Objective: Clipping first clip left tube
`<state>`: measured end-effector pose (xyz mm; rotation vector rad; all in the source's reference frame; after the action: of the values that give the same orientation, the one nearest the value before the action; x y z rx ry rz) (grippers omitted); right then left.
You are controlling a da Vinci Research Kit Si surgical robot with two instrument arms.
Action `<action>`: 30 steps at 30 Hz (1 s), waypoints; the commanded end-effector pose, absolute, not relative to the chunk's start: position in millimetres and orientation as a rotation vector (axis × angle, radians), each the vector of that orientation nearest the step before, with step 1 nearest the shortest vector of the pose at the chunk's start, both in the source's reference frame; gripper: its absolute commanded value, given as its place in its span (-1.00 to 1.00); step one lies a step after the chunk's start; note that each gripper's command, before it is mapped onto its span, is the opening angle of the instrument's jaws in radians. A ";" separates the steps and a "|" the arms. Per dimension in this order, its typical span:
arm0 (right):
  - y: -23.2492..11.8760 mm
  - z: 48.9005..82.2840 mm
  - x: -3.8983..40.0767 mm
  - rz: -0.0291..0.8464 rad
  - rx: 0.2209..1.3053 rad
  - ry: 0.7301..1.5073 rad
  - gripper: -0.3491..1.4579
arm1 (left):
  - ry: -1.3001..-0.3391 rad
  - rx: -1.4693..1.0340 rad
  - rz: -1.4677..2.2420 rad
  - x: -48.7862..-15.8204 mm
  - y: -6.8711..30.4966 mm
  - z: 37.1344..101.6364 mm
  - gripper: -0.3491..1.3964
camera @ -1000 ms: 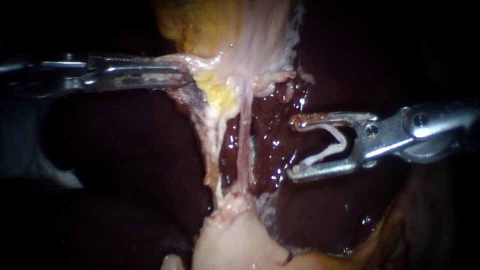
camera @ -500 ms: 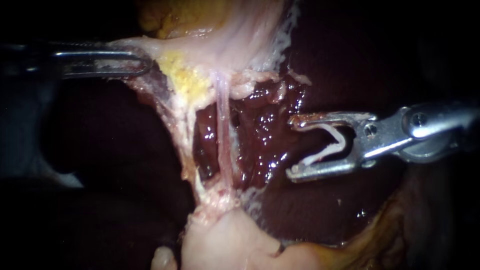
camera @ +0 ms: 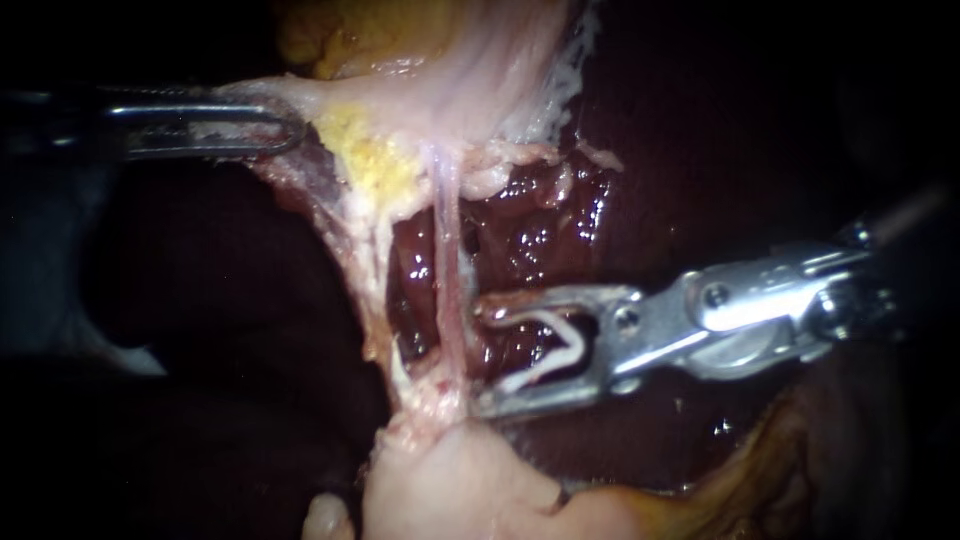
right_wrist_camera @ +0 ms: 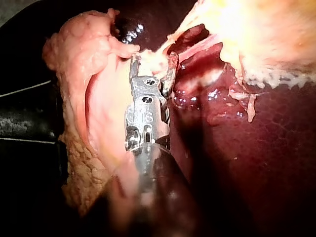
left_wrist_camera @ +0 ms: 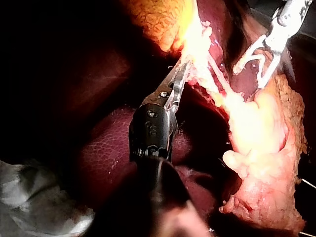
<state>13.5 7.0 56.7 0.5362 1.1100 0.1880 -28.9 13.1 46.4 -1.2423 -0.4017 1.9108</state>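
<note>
My left instrument (camera: 262, 124) is shut on a fold of pale gallbladder tissue (camera: 470, 70), holding it out to the left. Two strands run down from that fold: a whitish, fatty left tube (camera: 368, 262) and a thin pink tube (camera: 448, 280). My right instrument (camera: 482, 355) has its jaws wide apart with a white open clip (camera: 548, 345) held between them. The jaw tips sit just right of the pink tube, and neither tube is between them. The left wrist view shows my left instrument (left_wrist_camera: 181, 70) gripping the tissue. In the right wrist view my right instrument (right_wrist_camera: 151, 65) points at the tubes (right_wrist_camera: 197, 47).
Glossy dark red liver (camera: 545, 225) lies behind the tubes and under my right instrument. A pale pink tissue mass (camera: 450, 490) sits where the tubes end below. Yellow fat (camera: 375, 160) clings near the held fold. A grey cloth (left_wrist_camera: 34, 202) lies beside my left shaft.
My right instrument has moved left and down with the clip, up to the pink tube. My left instrument first pulled the fold further left, spreading the two strands, then held still.
</note>
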 end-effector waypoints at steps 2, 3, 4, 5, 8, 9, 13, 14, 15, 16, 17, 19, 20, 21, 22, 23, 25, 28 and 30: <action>6.8 57.1 14.4 0.194 0.549 1.108 -0.07 | -0.401 -1.242 1.911 -28.9 13.0 46.4 -1.00; 6.7 57.3 14.9 0.198 0.557 1.109 -0.07 | -0.401 -1.242 1.911 -28.9 13.0 46.4 -1.00; 6.6 57.6 15.2 0.193 0.558 1.110 -0.07 | -0.401 -1.242 1.911 -28.9 13.0 46.4 -1.00; 6.5 57.8 15.5 0.194 0.562 1.109 -0.07 | -0.401 -1.242 1.911 -29.0 13.0 46.3 -1.00; 6.3 58.6 16.5 0.199 0.573 1.109 -0.07 | -0.401 -1.242 1.911 -29.0 12.9 46.3 -1.00; 6.3 59.0 16.8 0.198 0.571 1.109 -0.07 | -0.400 -1.242 1.911 -29.0 12.9 46.2 -1.00; 6.2 60.5 17.4 0.202 0.566 1.105 -0.07 | -0.399 -1.241 1.910 -29.1 12.7 46.0 -1.00; 6.2 60.8 17.4 0.201 0.564 1.105 -0.07 | -0.399 -1.241 1.910 -29.1 12.7 46.0 -1.00; 6.2 61.1 17.4 0.201 0.563 1.105 -0.07 | -0.399 -1.241 1.910 -29.1 12.7 46.0 -1.00; 6.3 61.6 17.3 0.205 0.565 1.103 -0.07 | -0.399 -1.241 1.910 -29.1 12.7 46.0 -1.00; 6.4 61.9 17.2 0.205 0.564 1.103 -0.07 | -0.399 -1.241 1.910 -29.1 12.7 46.0 -1.00; 6.7 62.5 17.1 0.204 0.563 1.102 -0.07 | -0.399 -1.241 1.910 -29.1 12.7 46.0 -1.00; 6.8 62.7 17.0 0.204 0.563 1.102 -0.07 | -0.399 -1.241 1.910 -29.1 12.7 46.0 -1.00; 7.0 62.9 16.9 0.203 0.563 1.102 -0.07 | -0.399 -1.240 1.910 -29.1 12.6 46.0 -1.00; 7.2 63.1 16.9 0.203 0.562 1.102 -0.07 | -0.399 -1.240 1.910 -29.1 12.6 46.0 -1.00; 7.3 63.2 16.8 0.203 0.562 1.102 -0.07 | -0.399 -1.240 1.910 -29.1 12.6 45.9 -1.00; 7.4 63.5 16.8 0.203 0.562 1.102 -0.07 | -0.398 -1.240 1.910 -29.1 12.6 45.9 -1.00; 7.4 63.8 17.1 0.203 0.564 1.117 -0.07 | -0.399 -1.240 1.910 -29.1 12.6 45.9 -1.00; 7.1 64.0 17.5 0.186 0.592 1.142 -0.07 | -0.398 -1.240 1.910 -29.1 12.6 45.9 -1.00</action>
<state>17.6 7.0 64.1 0.6106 1.1509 0.1734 -29.1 12.6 45.9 -1.2403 -0.3986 1.9096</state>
